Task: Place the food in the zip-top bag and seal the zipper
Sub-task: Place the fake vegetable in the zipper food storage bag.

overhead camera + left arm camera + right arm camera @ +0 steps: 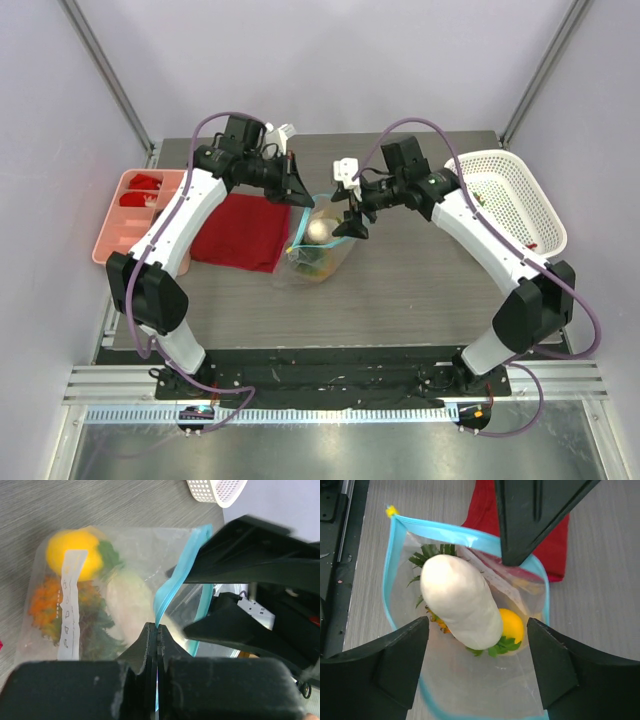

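Observation:
The clear zip-top bag (322,252) stands mouth-up at mid-table. Inside it lie the cream-white radish (460,602), the orange (514,624) and the pineapple (46,607) with its green leaves. My left gripper (158,630) is shut on the teal zipper (172,582) at the bag's rim, holding the mouth up. My right gripper (477,652) hangs open just above the mouth, its fingers (395,665) wide on either side of the radish and touching nothing. In the top view the left gripper (298,190) and right gripper (350,222) flank the bag.
A folded red cloth (240,230) lies left of the bag, and a pink divided tray (135,215) sits at the table's left edge. A white perforated basket (505,195) at the right holds small red and green bits.

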